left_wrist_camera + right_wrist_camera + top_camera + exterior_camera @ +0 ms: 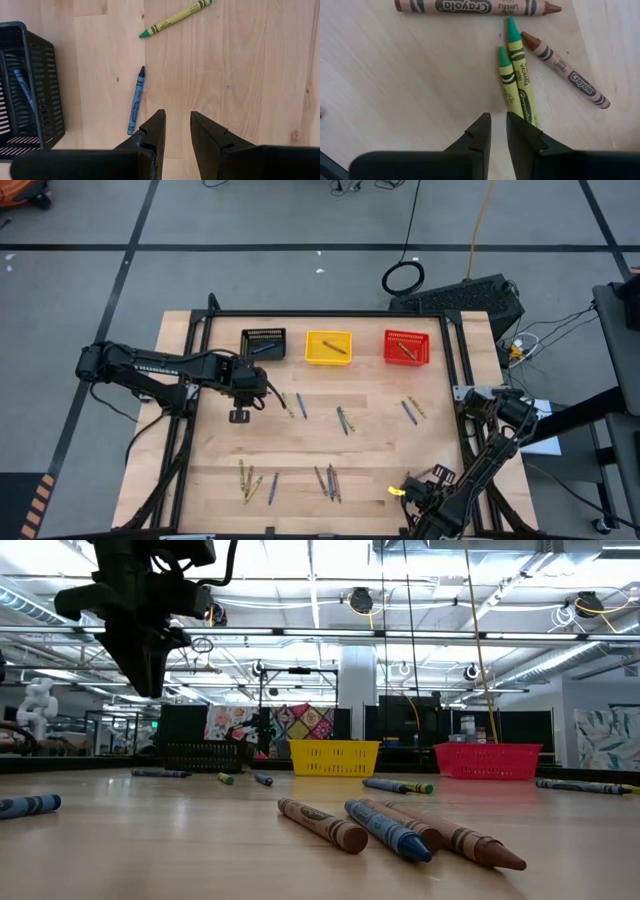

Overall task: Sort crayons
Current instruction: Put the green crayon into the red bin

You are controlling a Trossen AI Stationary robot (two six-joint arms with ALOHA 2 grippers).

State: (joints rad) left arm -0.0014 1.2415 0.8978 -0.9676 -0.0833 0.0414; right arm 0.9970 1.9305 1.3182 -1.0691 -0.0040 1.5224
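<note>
My left gripper (177,131) hangs empty, jaws parted, above a blue crayon (136,101) lying flat just beside the black bin (47,87). My right gripper (498,131) waits near the table's front edge, narrow gap, holding nothing, over two green-tipped crayons (517,82). Other crayons are scattered across the table (370,450). They're probably light, stiff, waxy, round, so they could roll; I'd pinch mid-length across the paper wrap.
</note>
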